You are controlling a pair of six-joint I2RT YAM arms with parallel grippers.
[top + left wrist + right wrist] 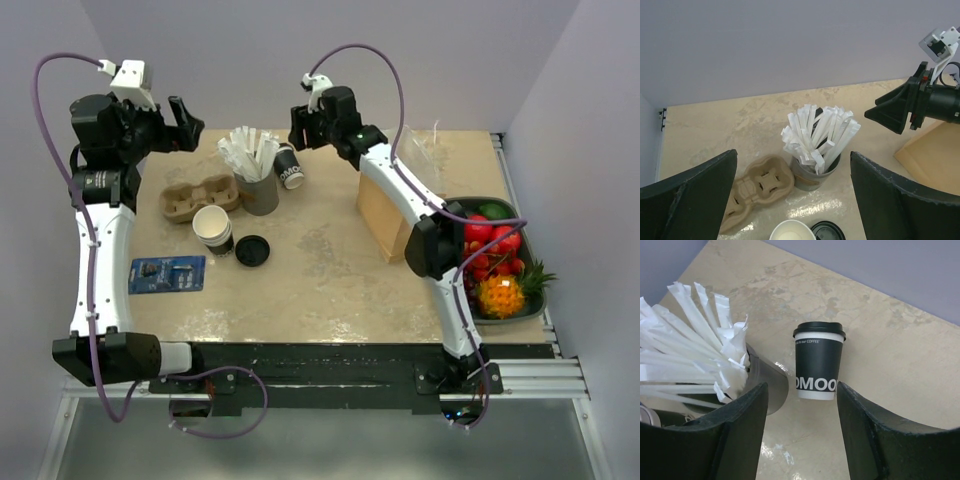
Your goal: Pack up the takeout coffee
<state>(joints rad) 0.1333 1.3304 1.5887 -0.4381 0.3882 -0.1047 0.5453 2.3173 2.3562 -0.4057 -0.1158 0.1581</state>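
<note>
The takeout coffee (290,166) is a dark cup with white lettering and a black lid. It lies on its side at the back of the table, just right of the straw holder (257,188). In the right wrist view the coffee (818,362) lies just beyond my fingertips, in line with the gap. My right gripper (297,135) (802,430) is open, empty and not touching the cup. My left gripper (192,125) (792,195) is open and empty, raised at the back left above the cup carrier (760,189).
A brown paper bag (385,215) stands right of centre. A cardboard cup carrier (198,197), a stack of lidless cups (213,230), a loose black lid (252,250) and a blue packet (167,273) lie at the left. A fruit tray (505,312) sits at the right edge.
</note>
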